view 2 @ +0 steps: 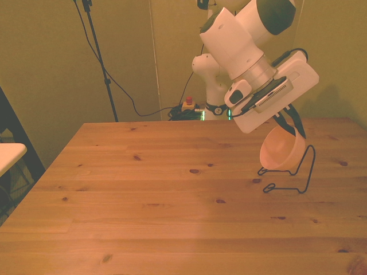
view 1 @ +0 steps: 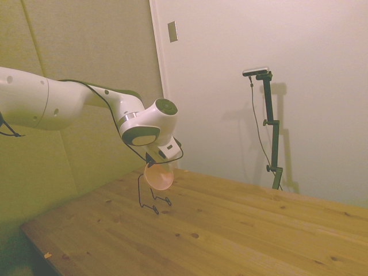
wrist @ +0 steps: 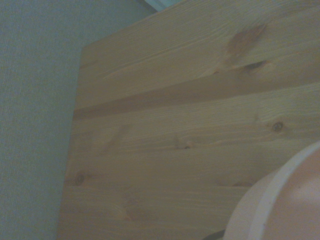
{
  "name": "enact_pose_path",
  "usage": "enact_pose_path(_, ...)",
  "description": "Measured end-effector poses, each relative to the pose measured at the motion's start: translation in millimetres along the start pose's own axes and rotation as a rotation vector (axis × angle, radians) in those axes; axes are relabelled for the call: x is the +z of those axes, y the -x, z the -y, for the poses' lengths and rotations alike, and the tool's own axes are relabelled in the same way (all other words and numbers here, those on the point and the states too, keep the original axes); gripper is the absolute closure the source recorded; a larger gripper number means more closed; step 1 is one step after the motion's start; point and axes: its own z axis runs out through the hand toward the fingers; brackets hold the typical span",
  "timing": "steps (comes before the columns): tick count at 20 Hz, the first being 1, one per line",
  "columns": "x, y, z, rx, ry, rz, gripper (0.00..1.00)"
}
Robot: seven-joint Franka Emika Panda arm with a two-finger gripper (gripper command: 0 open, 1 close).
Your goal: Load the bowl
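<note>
The gripper (view 2: 288, 127) is clamped on the tilted bowl (view 2: 280, 150), just above the wire rack (view 2: 298, 182). Lower it gently toward six o'clock, seating the rim between the wires before releasing.

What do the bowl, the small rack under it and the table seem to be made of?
The bowl: probably plastic, pale pink, smooth with a soft matte sheen. The rack: thin dark bent wire, likely metal. The table: wood, with visible planks, grain and knots.

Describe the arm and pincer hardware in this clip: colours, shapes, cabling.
The arm is glossy white with rounded, tubular links and dark grey joint caps. A thin black cable runs along it to the wrist. A flat white block with a dark slotted strip sits at the wrist. The pincer has dark fingers.
</note>
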Motion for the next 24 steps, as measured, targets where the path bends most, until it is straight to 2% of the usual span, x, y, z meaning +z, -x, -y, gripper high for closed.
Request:
enact_pose_path(5, 3, -3, -10, -0.011, -0.022, 0.004, 1.00)
enact_pose_path(14, 24, -3, -39, -0.045, -0.121, 0.071, 1.00)
enact_pose_path(24, 47, -1, -52, -0.059, -0.165, 0.112, 1.00)
